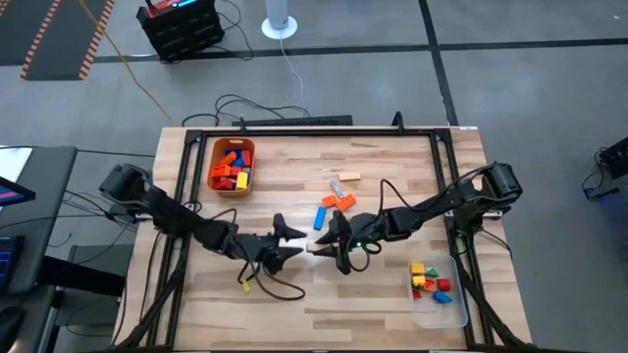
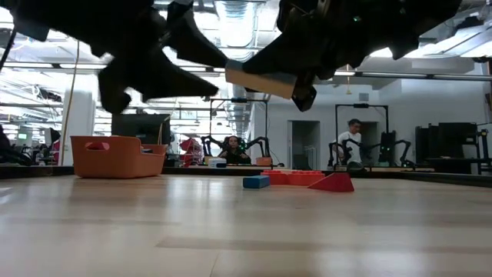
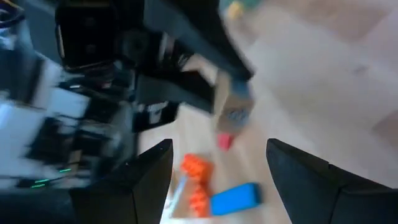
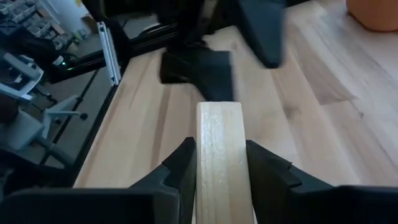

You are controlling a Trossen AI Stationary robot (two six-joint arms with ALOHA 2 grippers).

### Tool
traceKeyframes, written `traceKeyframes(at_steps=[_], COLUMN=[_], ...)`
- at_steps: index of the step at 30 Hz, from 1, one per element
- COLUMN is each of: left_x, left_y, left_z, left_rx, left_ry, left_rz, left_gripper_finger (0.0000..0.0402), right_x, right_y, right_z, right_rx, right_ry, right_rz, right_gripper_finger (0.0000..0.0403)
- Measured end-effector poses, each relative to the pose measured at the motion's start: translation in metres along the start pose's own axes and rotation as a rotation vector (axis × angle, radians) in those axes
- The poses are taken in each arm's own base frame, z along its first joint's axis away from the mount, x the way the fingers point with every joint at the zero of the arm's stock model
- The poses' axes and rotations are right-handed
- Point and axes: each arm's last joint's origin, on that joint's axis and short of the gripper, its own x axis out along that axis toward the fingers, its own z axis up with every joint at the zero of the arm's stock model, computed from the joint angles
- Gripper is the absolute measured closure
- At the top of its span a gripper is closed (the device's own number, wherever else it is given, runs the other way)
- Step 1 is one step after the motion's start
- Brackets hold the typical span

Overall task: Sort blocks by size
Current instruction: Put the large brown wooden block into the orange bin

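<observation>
The orange bin [image 1: 232,166] at the table's far left holds a heap of orange, red, yellow and blue blocks [image 1: 229,174]. The clear tray [image 1: 438,290] at the near right corner holds a smaller cluster of what look like little cubes [image 1: 430,278] (yellow, red, green). The right gripper [image 4: 219,163], raised above mid-table, pinches a long tan block [image 4: 221,158] between its fingers. The left gripper [image 1: 287,244] faces it with fingers spread and nothing held. Loose blocks [image 1: 336,204], orange and blue, lie just beyond both grippers.
</observation>
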Motion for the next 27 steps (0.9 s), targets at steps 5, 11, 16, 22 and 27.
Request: traceKeyframes(at_steps=[5, 11, 16, 22, 27], left_x=[0.010, 0.016, 0.016, 0.021, 0.025], left_y=[-0.012, -0.018, -0.016, -0.013, -0.008], left_z=[-0.002, -0.002, 0.001, -0.002, -0.008], left_rx=[0.153, 0.293, 0.317, 0.372, 0.379], left_ry=[0.005, -0.020, -0.052, -0.119, -0.117], left_rz=[0.014, 0.049, 0.061, 0.023, 0.022], left_gripper_finger=[0.0148, 0.0148, 0.0151, 0.0204, 0.0273], right_x=[0.000, 0.000, 0.000, 0.000, 0.000], right_y=[0.001, 0.000, 0.000, -0.004, -0.004], right_z=[0.002, 0.002, 0.001, 0.003, 0.003], right_rx=[0.005, 0.049, 0.054, 0.059, 0.062], right_ry=[-0.017, -0.013, -0.013, -0.019, -0.018], right_rz=[0.007, 0.004, 0.004, -0.007, -0.007], right_gripper_finger=[0.0263, 0.0263, 0.0263, 0.0262, 0.0262])
